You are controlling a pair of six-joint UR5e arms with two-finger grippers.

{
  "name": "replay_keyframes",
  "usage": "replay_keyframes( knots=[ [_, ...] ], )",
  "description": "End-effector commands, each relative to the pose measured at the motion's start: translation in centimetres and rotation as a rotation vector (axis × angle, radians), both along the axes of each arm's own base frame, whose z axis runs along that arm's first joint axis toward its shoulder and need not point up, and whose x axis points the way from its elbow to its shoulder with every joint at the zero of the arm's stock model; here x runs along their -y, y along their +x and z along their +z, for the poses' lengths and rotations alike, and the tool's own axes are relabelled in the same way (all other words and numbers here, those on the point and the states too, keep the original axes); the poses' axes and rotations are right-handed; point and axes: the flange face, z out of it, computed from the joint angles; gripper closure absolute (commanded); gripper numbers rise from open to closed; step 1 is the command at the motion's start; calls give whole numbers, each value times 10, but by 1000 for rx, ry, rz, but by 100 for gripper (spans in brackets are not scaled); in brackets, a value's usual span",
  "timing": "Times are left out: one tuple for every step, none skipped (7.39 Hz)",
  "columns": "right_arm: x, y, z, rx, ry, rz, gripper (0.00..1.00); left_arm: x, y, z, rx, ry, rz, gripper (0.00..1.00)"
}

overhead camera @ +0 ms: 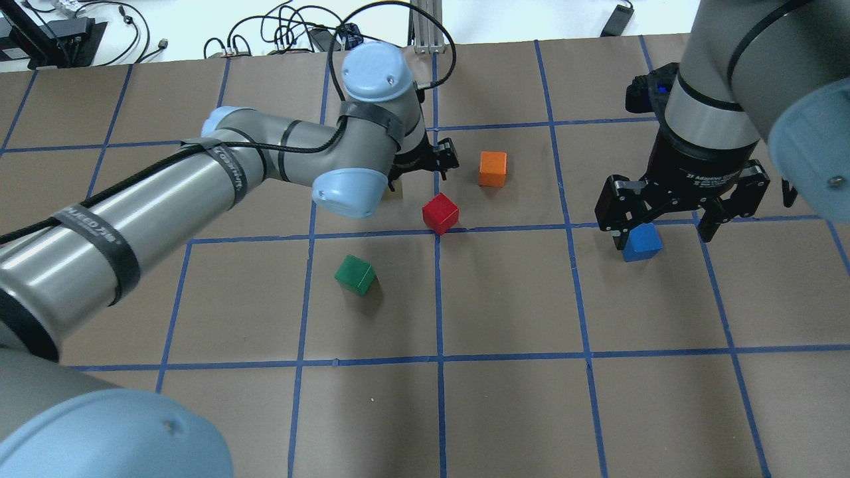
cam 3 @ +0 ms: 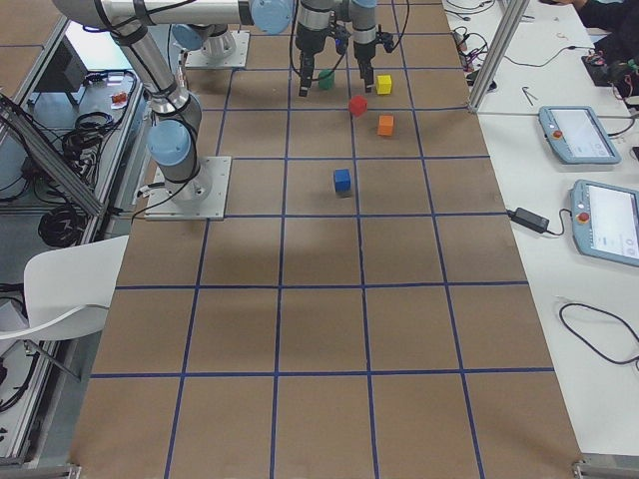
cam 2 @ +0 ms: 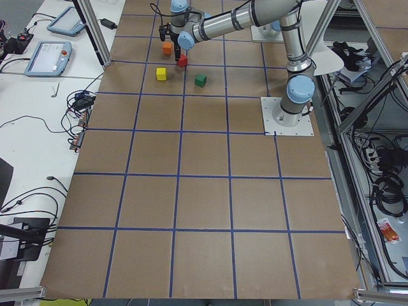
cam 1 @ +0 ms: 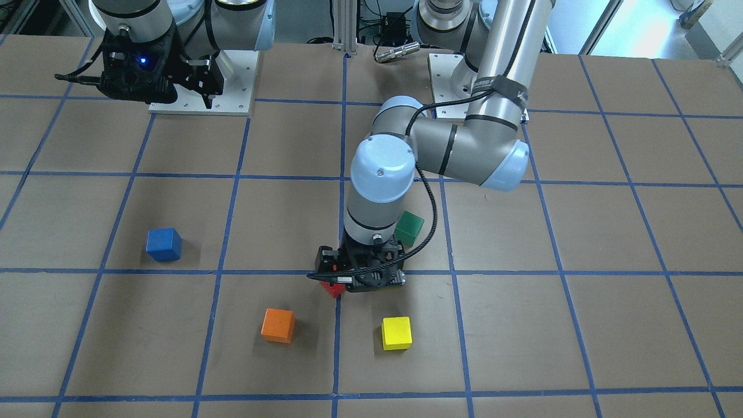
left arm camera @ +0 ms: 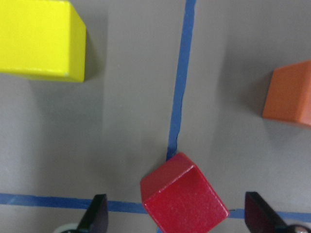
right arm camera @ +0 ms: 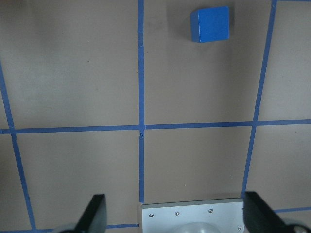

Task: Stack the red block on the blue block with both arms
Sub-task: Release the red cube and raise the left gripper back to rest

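Toward the table (overhead camera: 505, 411) edge opposite the robot, the red block (overhead camera: 440, 214) sits on a blue tape line (left arm camera: 181, 97). The left gripper (cam 1: 359, 274) hangs over it, fingers spread to either side. The blue block (cam 1: 163, 244) lies well apart. The right gripper (overhead camera: 659, 219), raised and spread, reads "2F Adaptive"; further lettering is unreadable.

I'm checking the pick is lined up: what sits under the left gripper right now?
The red block lies below the left gripper, in line with its open fingers' gap, on a blue tape crossing. In the front view the gripper covers most of the block.
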Motion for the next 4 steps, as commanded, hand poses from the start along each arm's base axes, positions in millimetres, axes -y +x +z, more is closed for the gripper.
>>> replay_keyframes(
  knots=[
    [4, 1, 2, 13, -14, -4, 0, 1, 91, 84, 34, 15, -72, 0],
    [12, 3, 7, 13, -88, -10, 0, -7, 132, 123, 54, 42, -126, 0],
    [20, 4, 8, 15, -151, -5, 0, -21, 157, 164, 61, 47, -156, 0],
    [21, 10, -11, 50, -126, -3, 0, -34, 165, 196, 66, 25, -157, 0]
  ],
)
